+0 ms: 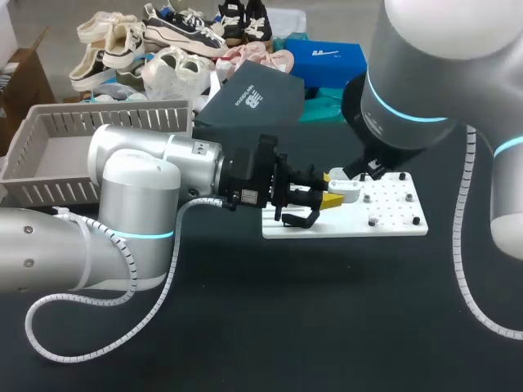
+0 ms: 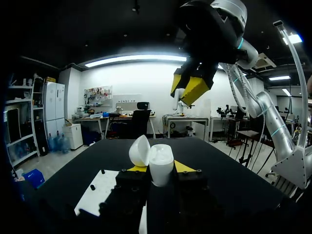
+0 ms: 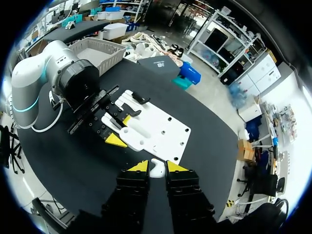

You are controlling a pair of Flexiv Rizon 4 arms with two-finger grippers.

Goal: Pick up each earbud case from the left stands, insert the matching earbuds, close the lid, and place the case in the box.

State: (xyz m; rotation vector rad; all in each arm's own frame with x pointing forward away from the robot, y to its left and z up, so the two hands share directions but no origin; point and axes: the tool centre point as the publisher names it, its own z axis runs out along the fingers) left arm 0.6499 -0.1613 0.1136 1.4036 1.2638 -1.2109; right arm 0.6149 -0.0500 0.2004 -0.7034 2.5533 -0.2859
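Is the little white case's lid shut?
No, the case held in the left gripper has its lid tipped open.

Over board [image 1: 392,214]: case [image 1: 346,189] in left gripper [image 2: 156,167]; above case, right gripper [image 3: 155,166] with earbud [image 3: 156,169]; basket [image 1: 49,159] far left.

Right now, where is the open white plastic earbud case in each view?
Head view: open white plastic earbud case mid-table, in the left end effector.
Left wrist view: case between its own fingers.
Right wrist view: case ahead of the right end effector, shut on small white earbud.
Shared landmark: flat white pegged board.
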